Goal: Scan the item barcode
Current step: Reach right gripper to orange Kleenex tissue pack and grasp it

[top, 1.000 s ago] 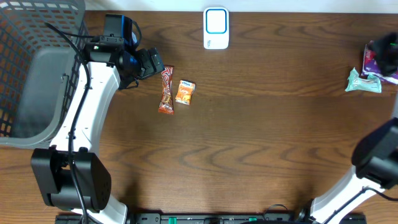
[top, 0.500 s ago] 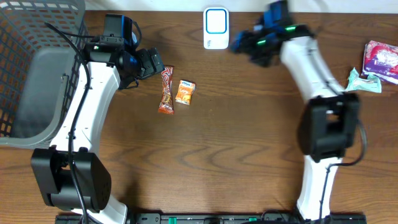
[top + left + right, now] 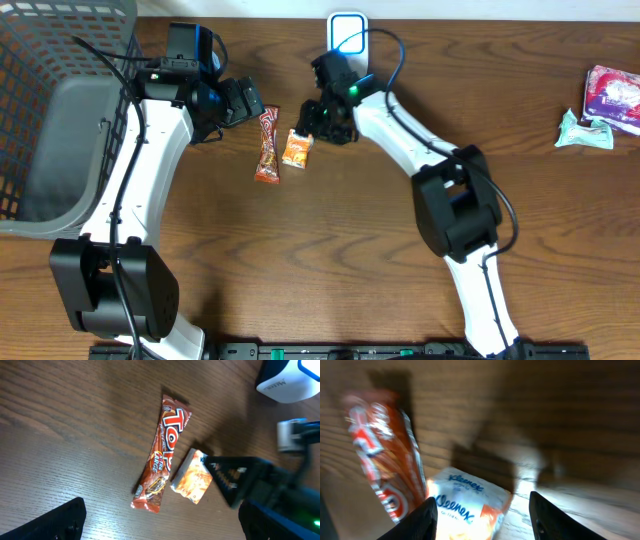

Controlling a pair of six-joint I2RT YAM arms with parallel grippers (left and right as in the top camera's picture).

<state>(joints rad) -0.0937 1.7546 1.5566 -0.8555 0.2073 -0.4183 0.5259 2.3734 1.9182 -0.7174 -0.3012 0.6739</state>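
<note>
A grey basket [image 3: 30,70] sits far left. The left tool [image 3: 246,101] hangs spread just beside the candy bar [image 3: 267,146]. Next on the worktop [image 3: 360,230] lies the Kleenex pack [image 3: 297,149] (orange and white), with the right tool [image 3: 312,122] spread over its upper edge, near the white scanner [image 3: 347,45].

The candy bar [image 3: 267,146] lies just beside the Kleenex pack [image 3: 297,149], only a slim gap between. The right gripper [image 3: 310,124] crowds the pack's scanner [image 3: 347,45] side; bare table [image 3: 400,250] lies open toward the arm bases.
</note>
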